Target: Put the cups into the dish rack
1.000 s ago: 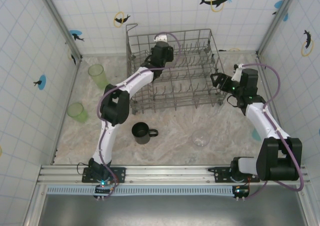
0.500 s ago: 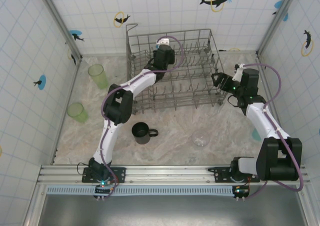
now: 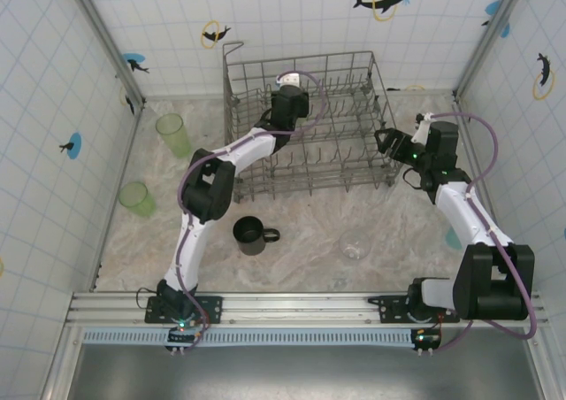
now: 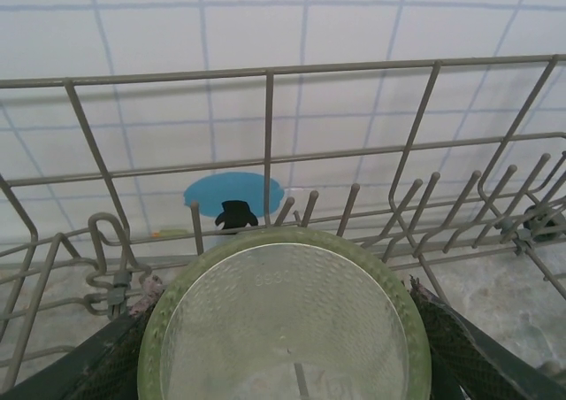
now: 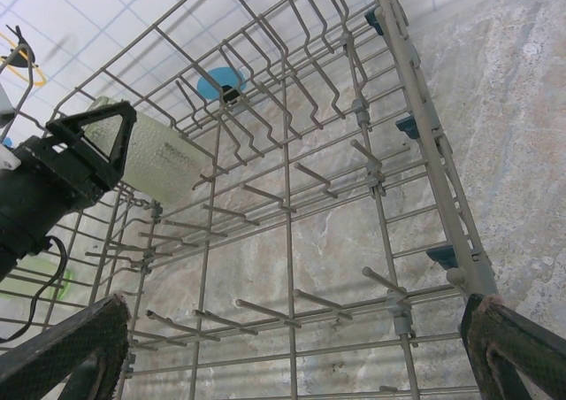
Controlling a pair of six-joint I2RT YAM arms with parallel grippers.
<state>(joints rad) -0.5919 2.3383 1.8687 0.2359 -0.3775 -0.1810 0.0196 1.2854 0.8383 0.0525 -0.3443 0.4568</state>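
My left gripper [image 3: 288, 88] reaches into the grey wire dish rack [image 3: 311, 186] and is shut on a translucent light green tumbler [image 4: 285, 320]. The tumbler's base faces the left wrist camera, with a dark finger pad [image 4: 453, 347] at each side and the rack's back wall [image 4: 265, 70] beyond. From the right wrist the tumbler [image 5: 161, 157] hangs among the tines. My right gripper [image 3: 382, 143] stands open at the rack's right wall [image 5: 416, 108], nothing between its fingers [image 5: 517, 347]. Two more green tumblers [image 3: 172, 133] [image 3: 136, 198], a black mug [image 3: 251, 235] and a clear glass [image 3: 355, 245] stand on the table.
Tiled walls close in the left, back and right of the marbled table [image 3: 398, 232]. The two green tumblers stand near the left wall. The mug and the glass sit in front of the rack, between the two arms.
The left gripper has shifted slightly inside the rack with the green tumbler still in it. The right arm has not moved.
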